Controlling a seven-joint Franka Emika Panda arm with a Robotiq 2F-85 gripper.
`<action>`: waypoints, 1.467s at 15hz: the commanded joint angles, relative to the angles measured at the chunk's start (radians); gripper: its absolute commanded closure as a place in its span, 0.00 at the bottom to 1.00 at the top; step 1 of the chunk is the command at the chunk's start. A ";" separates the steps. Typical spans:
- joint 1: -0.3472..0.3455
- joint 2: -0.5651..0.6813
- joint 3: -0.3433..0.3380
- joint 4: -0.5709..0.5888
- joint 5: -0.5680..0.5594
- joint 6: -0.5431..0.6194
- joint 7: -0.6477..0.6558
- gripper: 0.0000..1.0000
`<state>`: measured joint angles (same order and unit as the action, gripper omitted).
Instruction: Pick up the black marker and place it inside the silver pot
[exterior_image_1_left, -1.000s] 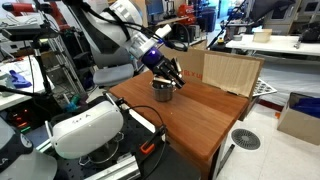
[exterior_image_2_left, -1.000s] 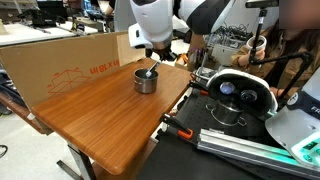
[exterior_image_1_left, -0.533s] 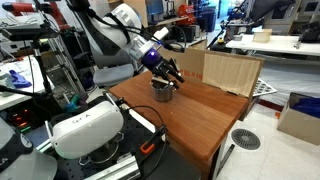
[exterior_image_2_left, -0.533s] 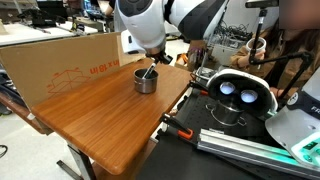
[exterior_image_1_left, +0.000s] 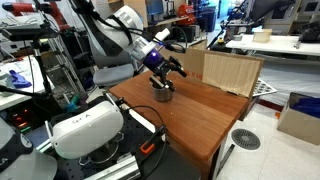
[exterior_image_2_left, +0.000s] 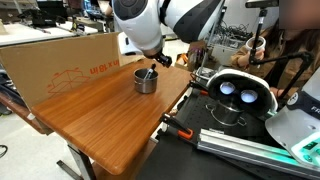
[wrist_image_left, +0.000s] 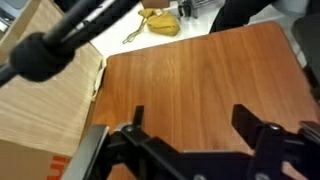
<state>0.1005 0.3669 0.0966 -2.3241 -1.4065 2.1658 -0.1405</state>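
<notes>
1. Wrist view first: the gripper (wrist_image_left: 190, 135) has its jaws spread wide with nothing between them. All you see under it is bare wooden bench (wrist_image_left: 200, 80).
2. In both exterior views the gripper hangs just above the silver pot (exterior_image_1_left: 161, 92), close to it but not touching as far as I can tell.
3. The black marker (exterior_image_2_left: 150, 72) looks like it's in the pot, leaning on the rim with its top end poking out. It's tiny though, so I'm not 100% on that.
4. The pot sits near the bench corner beside the cardboard box (exterior_image_2_left: 70, 65), close to the edge on the arm's side.
5. My read on progress: pick and drop both look done, since the marker's in and the jaws are empty. All that's left is maybe pulling the arm clear. I'd watch that the leaning marker doesn't tip out if a finger clips it.
</notes>
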 joint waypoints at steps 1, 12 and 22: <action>0.002 0.009 0.008 0.010 -0.025 -0.033 0.024 0.00; -0.021 -0.166 0.025 -0.090 0.009 0.097 0.012 0.00; -0.012 -0.359 0.004 -0.191 0.045 0.206 0.013 0.00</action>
<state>0.0853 0.0083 0.1035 -2.5152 -1.3640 2.3730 -0.1252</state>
